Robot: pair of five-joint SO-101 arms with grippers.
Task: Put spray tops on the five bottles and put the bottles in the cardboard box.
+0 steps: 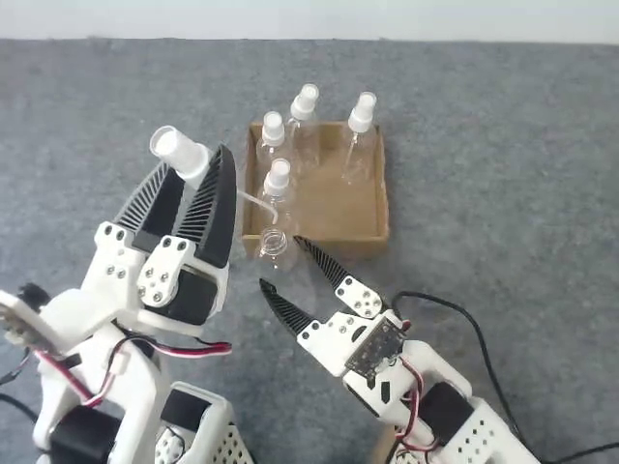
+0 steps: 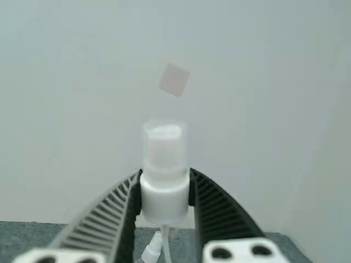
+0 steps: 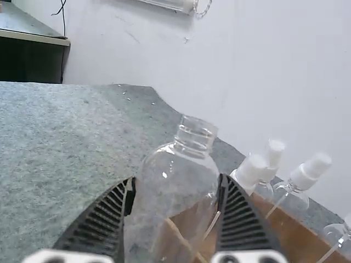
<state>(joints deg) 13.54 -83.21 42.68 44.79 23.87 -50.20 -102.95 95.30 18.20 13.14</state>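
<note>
Grey carpeted surface (image 1: 503, 145) carrying 1 cardboard box (image 1: 372, 230) with 4 capped bottles (image 1: 360, 145) upright inside. Left gripper (image 1: 193, 162), raised beside the box, pinches 1 white spray top (image 1: 177, 147), its thin tube trailing below. Right gripper (image 1: 280, 263) presses against both sides of 1 uncapped bottle (image 1: 275, 246), upright just outside the box's near wall.

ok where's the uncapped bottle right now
High view: the bottle sits just outside the box's near-left corner, between the right end effector's fingers.
</note>
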